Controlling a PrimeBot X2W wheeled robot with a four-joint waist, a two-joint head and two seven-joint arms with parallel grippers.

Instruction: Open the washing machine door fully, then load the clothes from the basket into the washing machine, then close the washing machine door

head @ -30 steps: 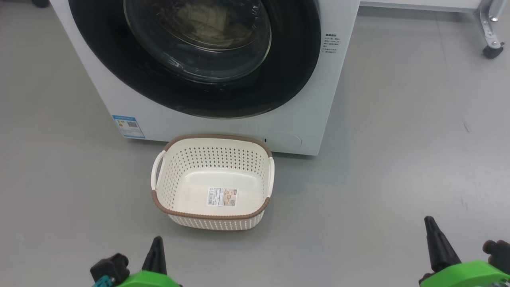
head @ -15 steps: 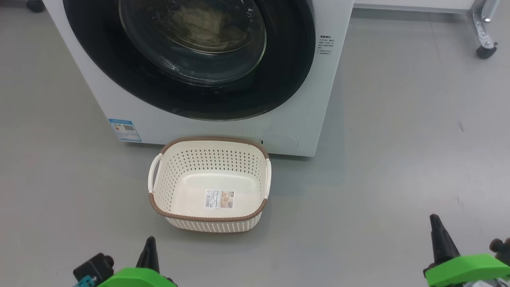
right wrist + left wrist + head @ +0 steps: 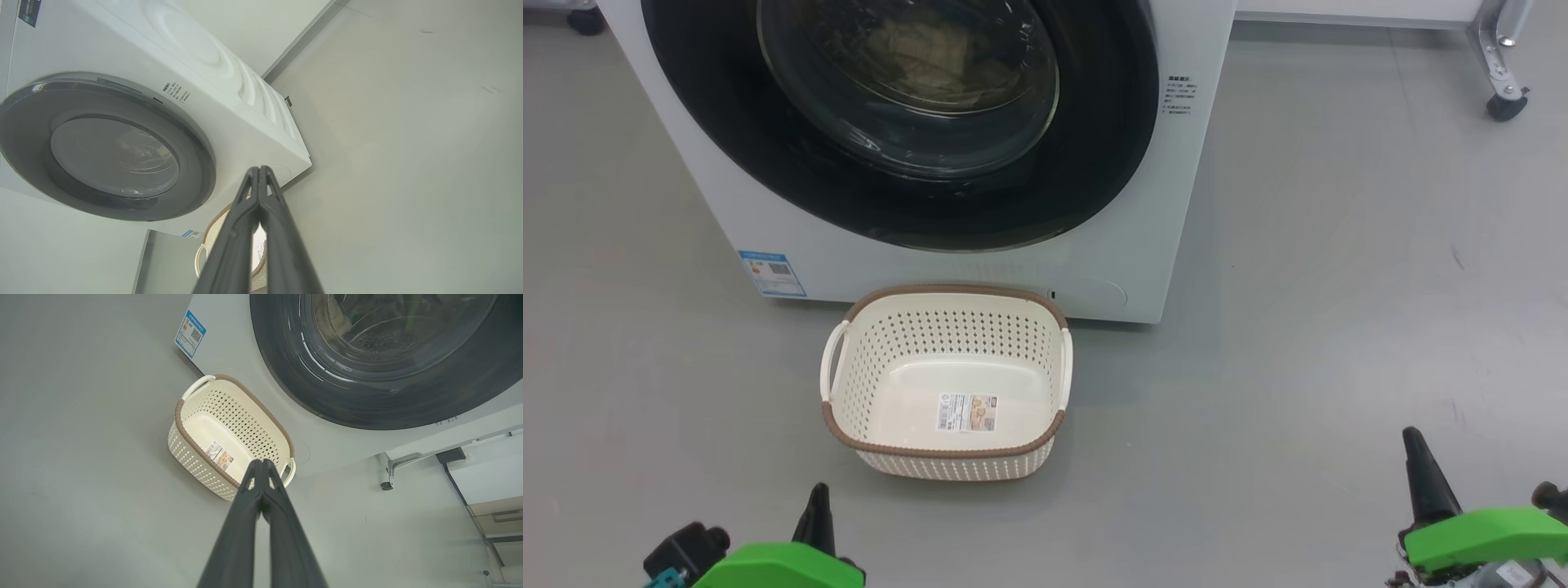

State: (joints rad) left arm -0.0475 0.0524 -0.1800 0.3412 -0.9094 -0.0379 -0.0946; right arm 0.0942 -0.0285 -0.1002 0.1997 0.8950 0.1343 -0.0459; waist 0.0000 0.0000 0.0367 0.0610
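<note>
The white washing machine point(image 3: 980, 269) stands on the floor with its round black door point(image 3: 1094, 163) shut flat against the front. Through the door's glass I see pale clothes point(image 3: 923, 57) inside the drum. The cream basket point(image 3: 947, 343) sits on the floor just in front of the machine, holding nothing but a sticker on its bottom. My left gripper point(image 3: 818, 494) is shut and holds nothing, low at the lower left, short of the basket. My right gripper point(image 3: 1414, 445) is shut and holds nothing at the lower right, well away from the basket. The left wrist view has the shut fingertips point(image 3: 261, 462) over the basket's near corner.
Grey floor point(image 3: 1339, 286) spreads wide to the right of the machine. A metal leg on a caster point(image 3: 1501, 90) stands at the far right, and another dark caster point(image 3: 584, 20) at the far left. A blue label point(image 3: 772, 273) marks the machine's lower left corner.
The whole head view has shifted a little, so the camera moved. Both grippers stay shut; the left one sits further left in the view.
</note>
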